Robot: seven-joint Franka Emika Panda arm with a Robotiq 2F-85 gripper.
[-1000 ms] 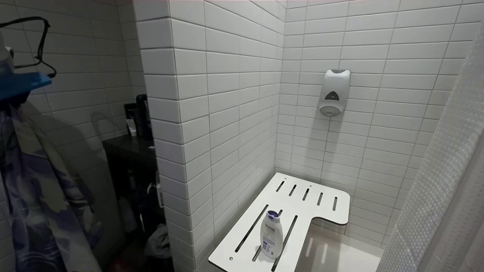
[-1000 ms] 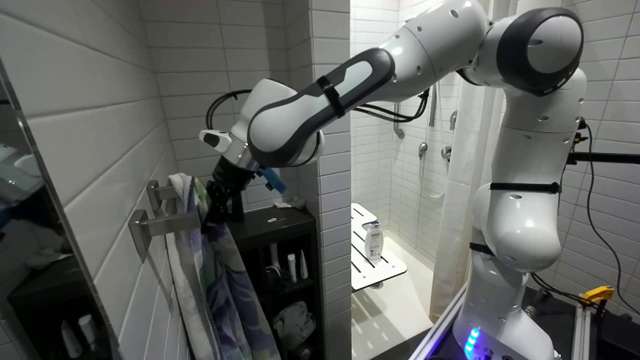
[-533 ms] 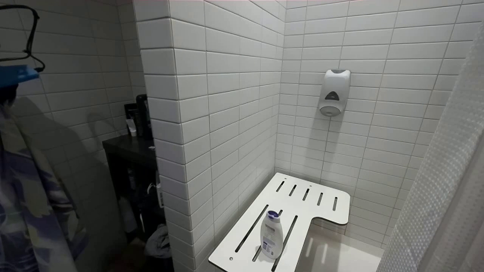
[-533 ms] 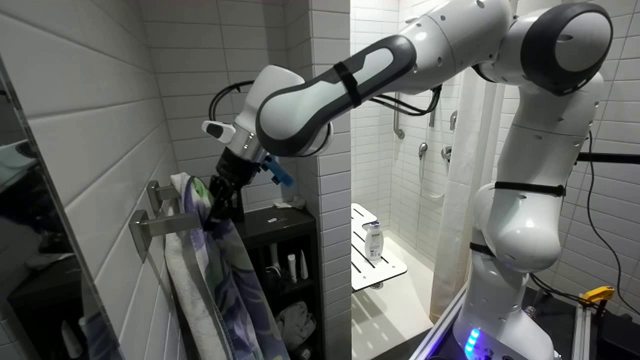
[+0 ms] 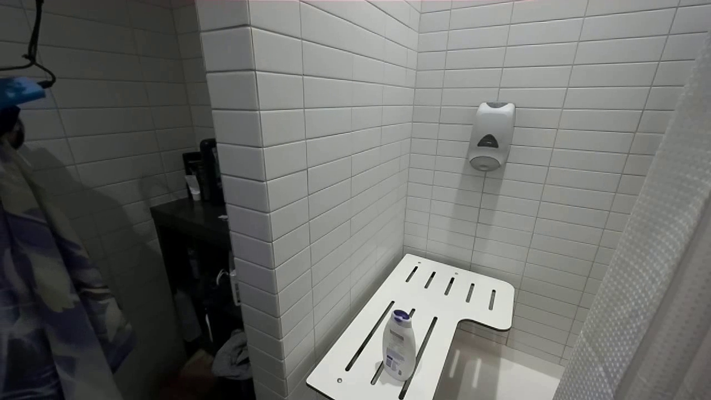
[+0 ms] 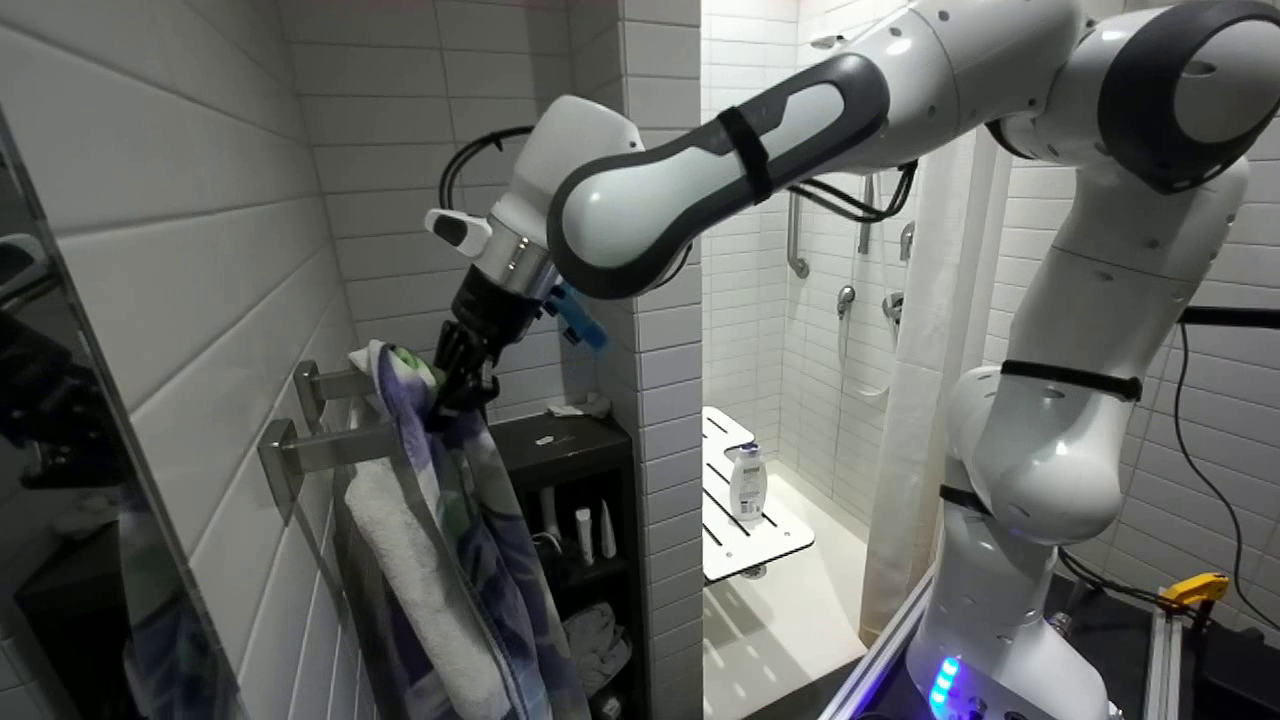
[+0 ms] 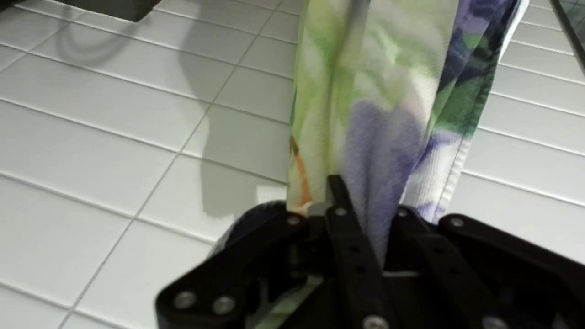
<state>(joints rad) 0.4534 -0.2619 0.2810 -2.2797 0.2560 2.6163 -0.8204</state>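
A towel with purple, green and white floral print point(image 6: 490, 520) hangs by a metal wall rack point(image 6: 325, 452) in an exterior view. Its plain white side point(image 6: 425, 570) shows below the rack. My gripper point(image 6: 455, 400) points down and to the left, closed on the towel's upper part just right of the rack. In the wrist view, the gripper point(image 7: 368, 203) has a purple fold of the towel point(image 7: 379, 151) pinched between its black fingers. The right fingertip is partly hidden by cloth. In an exterior view, the towel point(image 5: 50, 278) and gripper point(image 5: 12, 130) show at the left edge.
A black shelf unit point(image 6: 560, 450) with small items stands behind the towel. A mirror point(image 6: 70, 480) is on the left wall. A tiled pillar point(image 6: 665, 350) separates the shower, where a white bottle point(image 5: 399, 350) stands on a slotted bench point(image 5: 433, 300). A curtain point(image 5: 639, 278) hangs nearby.
My arm has moved up and away from the wall rack, rightward in an exterior view. The pinched towel has been drawn along, and more of its white side shows.
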